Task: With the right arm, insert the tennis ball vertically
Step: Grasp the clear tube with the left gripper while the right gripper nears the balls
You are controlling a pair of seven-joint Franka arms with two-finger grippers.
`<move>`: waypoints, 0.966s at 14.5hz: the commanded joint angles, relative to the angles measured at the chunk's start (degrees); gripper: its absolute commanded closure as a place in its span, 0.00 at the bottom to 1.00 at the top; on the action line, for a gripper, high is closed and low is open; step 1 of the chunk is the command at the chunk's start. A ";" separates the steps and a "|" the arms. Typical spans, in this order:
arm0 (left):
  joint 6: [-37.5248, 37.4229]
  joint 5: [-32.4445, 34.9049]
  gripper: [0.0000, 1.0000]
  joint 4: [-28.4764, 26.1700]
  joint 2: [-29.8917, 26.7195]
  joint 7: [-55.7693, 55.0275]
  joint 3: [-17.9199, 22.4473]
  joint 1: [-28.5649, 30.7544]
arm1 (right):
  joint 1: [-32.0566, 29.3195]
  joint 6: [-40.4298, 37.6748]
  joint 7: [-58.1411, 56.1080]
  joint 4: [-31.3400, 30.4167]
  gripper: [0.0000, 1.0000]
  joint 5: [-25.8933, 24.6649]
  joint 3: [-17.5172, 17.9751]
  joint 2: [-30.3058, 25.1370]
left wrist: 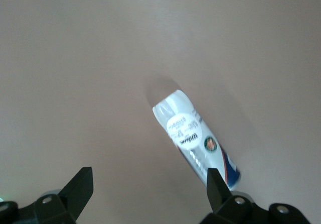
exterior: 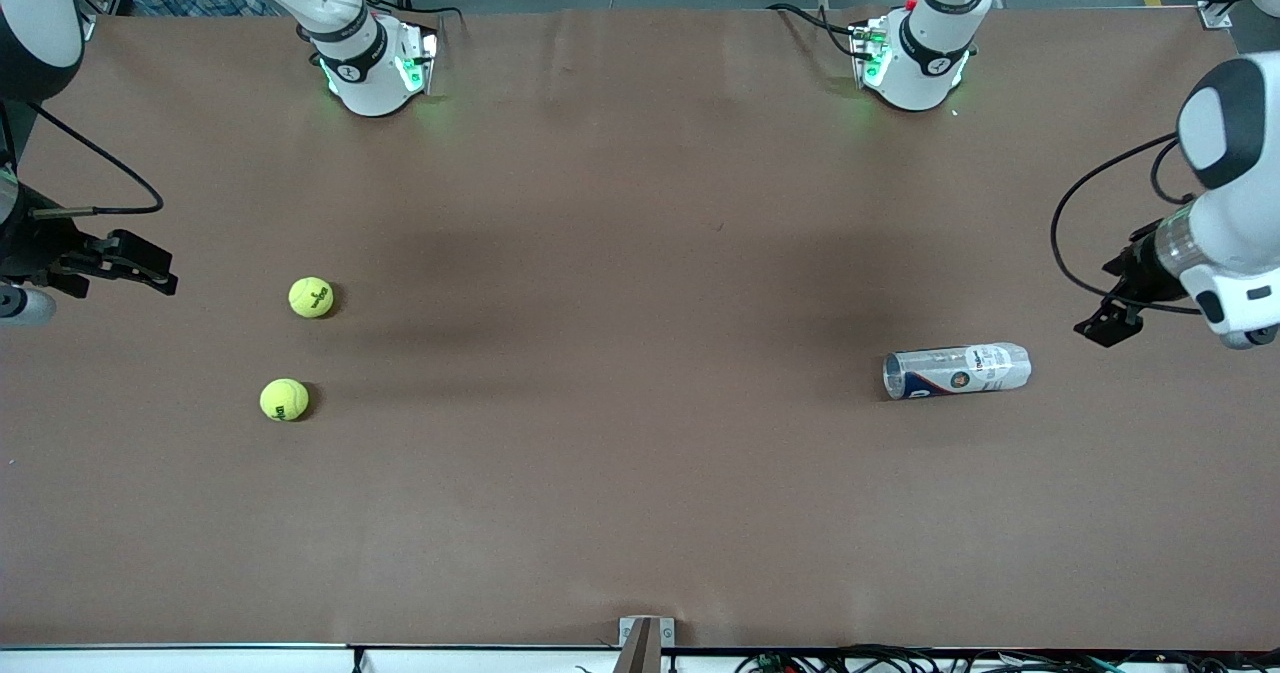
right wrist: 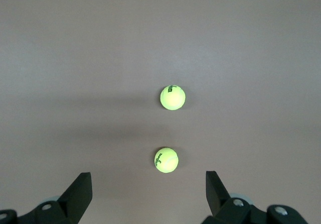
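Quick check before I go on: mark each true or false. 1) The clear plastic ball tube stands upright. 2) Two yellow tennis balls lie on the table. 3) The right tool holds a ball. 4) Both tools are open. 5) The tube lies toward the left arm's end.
1) False: the clear plastic ball tube lies on its side.
2) True: one yellow tennis ball, a second yellow tennis ball nearer the front camera.
3) False: the right tool is empty.
4) True, left tool too.
5) True.

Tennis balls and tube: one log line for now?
balls: on table | tube: lying flat | right gripper: open, empty | left gripper: open, empty
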 commanded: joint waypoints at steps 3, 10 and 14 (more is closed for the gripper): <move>3.56 7.94 0.00 0.10 6.65 -21.99 -0.80 -3.77 | 1.18 0.83 0.69 0.64 0.00 -1.19 0.11 2.32; 9.89 19.72 0.00 0.45 18.52 -43.28 -0.80 -9.93 | 1.98 4.16 0.16 0.73 0.00 -1.46 0.02 3.03; 10.33 22.89 0.00 0.27 20.63 -46.72 -0.80 -10.46 | 1.54 5.49 0.16 0.64 0.00 -1.63 -0.15 4.43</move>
